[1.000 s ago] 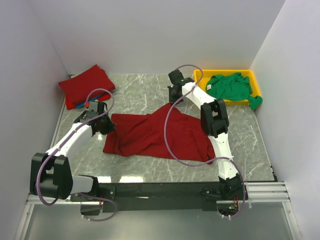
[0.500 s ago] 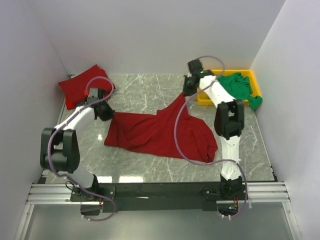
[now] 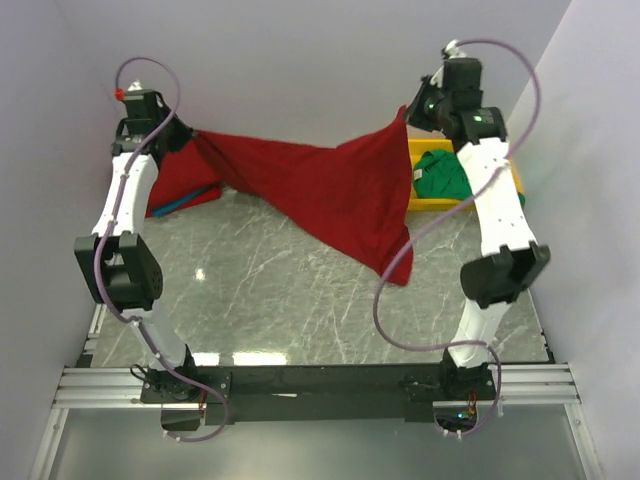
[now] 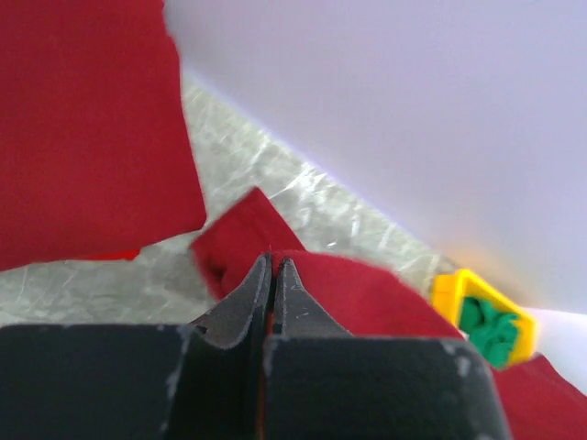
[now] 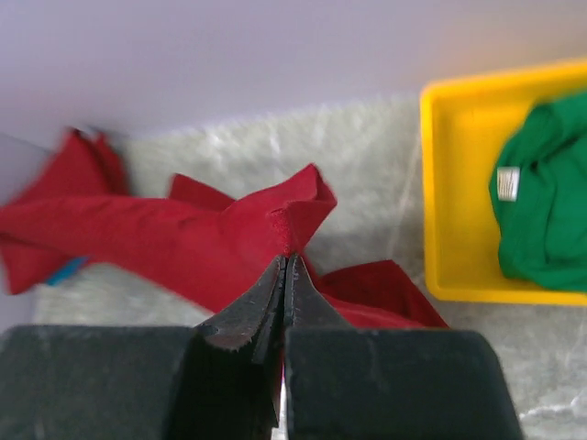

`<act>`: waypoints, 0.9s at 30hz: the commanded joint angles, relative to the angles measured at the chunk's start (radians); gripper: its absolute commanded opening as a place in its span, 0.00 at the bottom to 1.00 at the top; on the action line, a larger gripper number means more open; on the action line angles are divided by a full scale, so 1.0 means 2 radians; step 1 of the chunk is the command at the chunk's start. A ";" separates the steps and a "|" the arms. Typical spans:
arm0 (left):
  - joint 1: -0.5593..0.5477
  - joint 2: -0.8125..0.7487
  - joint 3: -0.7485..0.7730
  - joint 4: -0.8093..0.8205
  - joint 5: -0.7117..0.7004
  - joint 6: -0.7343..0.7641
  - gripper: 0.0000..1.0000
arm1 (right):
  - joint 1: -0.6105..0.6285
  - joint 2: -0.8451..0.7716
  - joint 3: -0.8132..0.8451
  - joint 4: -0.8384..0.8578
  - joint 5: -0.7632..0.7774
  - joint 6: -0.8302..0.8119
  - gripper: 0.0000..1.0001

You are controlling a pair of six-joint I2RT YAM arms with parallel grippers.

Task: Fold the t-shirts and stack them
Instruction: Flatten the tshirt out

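- Two arms are bolted at the near edge of the grey marbled worktop (image 3: 300, 300): the left arm (image 3: 125, 200) stands along the left side and the right arm (image 3: 500, 210) along the right, both reaching up and toward the far wall
- Left jaws: closed, pinching an edge of the dark red t-shirt (image 3: 330, 190); the left wrist view shows red cloth caught in the slit between the two dark jaw tips
- Right jaws: closed on another edge of the same shirt; the right wrist view shows a peaked fold of red cloth rising from the pinch
- Dark red t-shirt: held in the air between the two grips, spread like a sagging sheet over the far half of the worktop; its upper edge runs from the left grip to the right grip, and its lowest corner hangs down on the right side, near the right arm; whether that corner touches the worktop cannot be told
- Far left corner: a folded red t-shirt (image 3: 175, 185) lies on the worktop behind the held shirt, with a blue t-shirt (image 3: 183, 203) showing as a thin strip under it
- Far right corner: a yellow tray (image 5: 449, 183) holds a crumpled green t-shirt (image 3: 440, 175) with a small white tag (image 5: 506, 183); the held shirt partly hides the tray in the top view
- Plain white walls (image 3: 300, 60) enclose the worktop on the left, far and right sides
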 commanded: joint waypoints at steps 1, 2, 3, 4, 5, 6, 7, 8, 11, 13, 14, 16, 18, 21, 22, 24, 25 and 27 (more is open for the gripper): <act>0.010 -0.061 0.017 0.011 0.034 -0.004 0.00 | 0.001 -0.088 0.020 0.037 0.002 0.000 0.00; 0.012 -0.075 0.012 0.013 0.036 -0.004 0.00 | 0.000 -0.104 0.015 0.043 0.005 -0.002 0.00; 0.015 -0.090 -0.003 0.014 0.038 -0.004 0.00 | 0.000 -0.137 0.008 0.056 0.008 -0.005 0.00; 0.016 -0.123 -0.012 0.018 0.040 -0.006 0.00 | 0.000 -0.156 -0.009 0.063 0.010 -0.009 0.00; 0.016 -0.140 -0.022 0.021 0.040 -0.005 0.00 | 0.000 -0.176 -0.021 0.071 0.016 -0.015 0.00; 0.017 -0.159 -0.042 0.022 0.038 -0.006 0.00 | 0.001 -0.215 -0.032 0.090 0.019 -0.018 0.00; 0.017 -0.196 -0.053 0.023 0.030 -0.005 0.00 | 0.000 -0.236 -0.055 0.099 0.023 -0.023 0.00; 0.017 -0.216 -0.065 0.024 0.024 -0.006 0.00 | 0.001 -0.255 -0.065 0.106 0.028 -0.028 0.00; 0.017 -0.296 -0.105 0.018 0.003 -0.007 0.00 | 0.000 -0.329 -0.094 0.127 0.043 -0.041 0.00; 0.017 -0.355 -0.124 0.010 -0.010 -0.008 0.00 | 0.000 -0.378 -0.107 0.137 0.049 -0.043 0.00; 0.017 -0.375 -0.129 0.000 -0.023 -0.007 0.00 | 0.000 -0.394 -0.110 0.140 0.049 -0.043 0.00; 0.017 -0.429 -0.133 -0.015 -0.034 -0.004 0.00 | 0.000 -0.438 -0.112 0.142 0.049 -0.042 0.00; 0.017 -0.476 -0.128 -0.040 -0.046 0.001 0.00 | 0.001 -0.477 -0.110 0.142 0.048 -0.040 0.00; 0.017 -0.523 -0.111 -0.077 -0.046 0.018 0.00 | 0.000 -0.510 -0.085 0.129 0.049 -0.038 0.00; 0.017 -0.532 -0.107 -0.087 -0.045 0.020 0.00 | 0.001 -0.513 -0.074 0.122 0.049 -0.037 0.00; 0.017 -0.549 -0.094 -0.110 -0.046 0.028 0.00 | 0.000 -0.512 -0.051 0.097 0.047 -0.035 0.00; 0.017 -0.553 -0.092 -0.115 -0.046 0.029 0.00 | 0.001 -0.511 -0.037 0.091 0.045 -0.035 0.00; 0.017 -0.559 -0.095 -0.123 -0.046 0.030 0.00 | 0.000 -0.512 -0.047 0.090 0.041 -0.032 0.00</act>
